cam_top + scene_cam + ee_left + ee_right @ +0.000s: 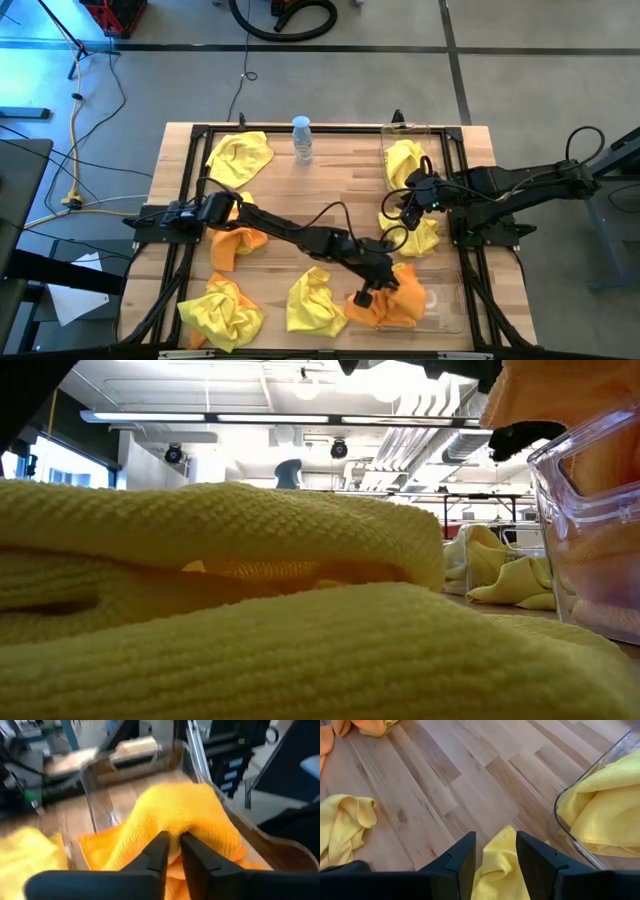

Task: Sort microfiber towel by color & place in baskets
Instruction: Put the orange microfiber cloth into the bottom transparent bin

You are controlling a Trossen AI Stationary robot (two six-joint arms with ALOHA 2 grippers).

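Observation:
My left gripper (372, 292) reaches across to the table's near right and is shut on an orange microfiber towel (400, 295) over the near clear basket (445, 310). In the low view, that orange towel (530, 395) sits above the basket's rim (585, 440). My right gripper (397, 212) is beside the far basket (432, 135), which holds a yellow towel (403, 160); it is part open around another yellow towel (502, 857). On the table lie more yellow towels (240, 156) (220, 312) (314, 300) and an orange one (236, 246). My left gripper pinches a raised fold (176, 831) of the orange towel between its two fingers, coming slanting down from the table's left. The towel bulges beyond the fingers, and its lower part lies in the basket (95, 805). My right gripper has a bunched part of the yellow towel (504, 837) between its two fingers, coming from above and the table's right. The rest of this towel (422, 238) spreads toward the near side, between the two baskets; whether it is lifted clear, I cannot tell.
A small clear water bottle (302, 140) stands at the table's far middle. A black metal frame (190, 180) runs around the tabletop. A yellow towel (220, 560) fills most of the low view. Bare wood (330, 190) lies in the table's middle.

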